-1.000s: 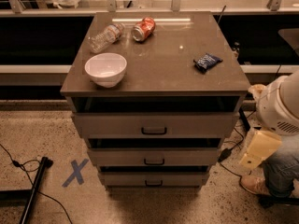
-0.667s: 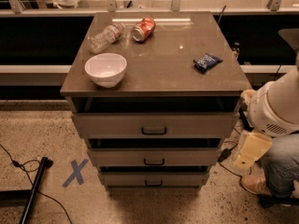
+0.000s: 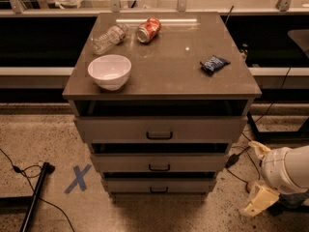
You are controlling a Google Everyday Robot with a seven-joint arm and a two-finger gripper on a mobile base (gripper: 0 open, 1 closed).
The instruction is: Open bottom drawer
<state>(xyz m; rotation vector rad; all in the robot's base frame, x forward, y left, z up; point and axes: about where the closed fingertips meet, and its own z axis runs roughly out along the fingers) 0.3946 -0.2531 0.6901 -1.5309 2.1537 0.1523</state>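
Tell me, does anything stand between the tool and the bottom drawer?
Nothing solid that I can see. The tool hangs low at the picture's right, beside the cabinet and apart from the bottom drawer. Only floor lies between them, with a dark cable near the cabinet's corner.

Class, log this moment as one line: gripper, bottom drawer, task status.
gripper: low at right, apart from bottom drawer | handle: untouched | task: grasp not yet made

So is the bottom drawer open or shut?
Looks shut: the bottom drawer sits back beneath the middle drawer, not pulled out. The gripper is low right, clear of it.
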